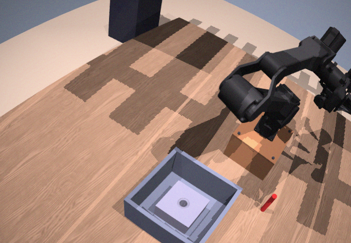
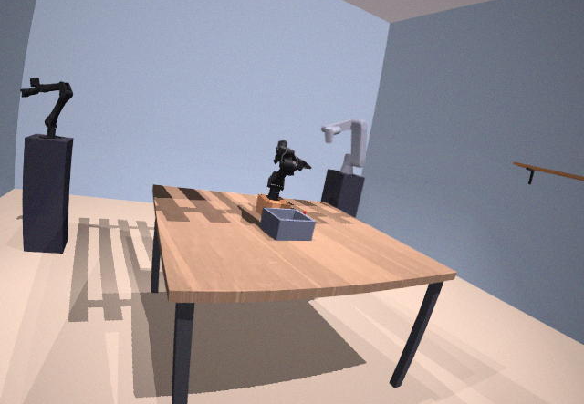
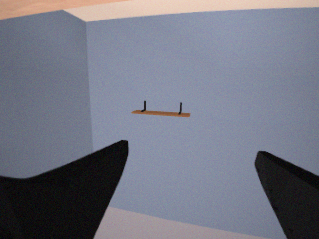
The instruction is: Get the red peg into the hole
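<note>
The red peg point(image 1: 269, 202) point(image 2: 304, 212) stands upright on the table, beyond the open box and to its right in the top view. The grey-blue box point(image 1: 141, 218) point(image 2: 295, 231) holds a pale square plate point(image 1: 187, 216) at its bottom, with a round, empty hole point(image 1: 183, 203) at the plate's middle. My gripper point(image 2: 309, 166) point(image 3: 190, 152) is open, with nothing between its fingers. It is raised high above the table, away from the peg and box, and points toward the far wall. In the top view it is partly cut off at the right edge.
The arm's base stands on an orange block point(image 1: 246, 155) point(image 2: 265, 202) near the box and the peg. Dark pedestals point(image 2: 46, 192) point(image 2: 343, 192) with other arms stand beyond the table. A wall shelf point(image 2: 549, 170) point(image 3: 160, 114) is also in view.
</note>
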You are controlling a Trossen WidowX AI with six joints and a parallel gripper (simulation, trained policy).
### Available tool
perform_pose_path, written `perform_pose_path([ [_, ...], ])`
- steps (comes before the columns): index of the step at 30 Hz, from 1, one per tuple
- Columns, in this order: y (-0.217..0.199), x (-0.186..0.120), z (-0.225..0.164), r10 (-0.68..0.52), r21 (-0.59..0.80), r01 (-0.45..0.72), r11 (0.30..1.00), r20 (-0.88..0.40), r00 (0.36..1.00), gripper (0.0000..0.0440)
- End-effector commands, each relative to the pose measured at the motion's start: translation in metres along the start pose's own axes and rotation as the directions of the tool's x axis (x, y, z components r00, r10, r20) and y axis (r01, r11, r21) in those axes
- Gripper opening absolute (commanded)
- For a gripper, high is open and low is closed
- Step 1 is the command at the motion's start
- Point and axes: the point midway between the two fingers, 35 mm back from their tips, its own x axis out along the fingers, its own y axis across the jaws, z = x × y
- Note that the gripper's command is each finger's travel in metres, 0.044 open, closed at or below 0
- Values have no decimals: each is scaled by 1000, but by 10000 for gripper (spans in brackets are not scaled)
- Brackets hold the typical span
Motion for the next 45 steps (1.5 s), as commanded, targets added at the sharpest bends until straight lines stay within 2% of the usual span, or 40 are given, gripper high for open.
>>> perform_pose_path([
  [1,0,1,-4,3,35,-3,999,1,1000,416],
  [2,1,1,-8,7,69,-7,998,3,1000,438],
  [10,8,9,-30,50,337,-53,940,17,999,440],
  [20,22,21,-46,121,630,-123,766,47,992,440],
  [26,33,29,-50,170,770,-165,616,75,983,440],
  [33,48,38,-51,231,891,-204,406,116,966,440],
  [45,76,51,-45,332,975,-221,1,208,920,440],
])
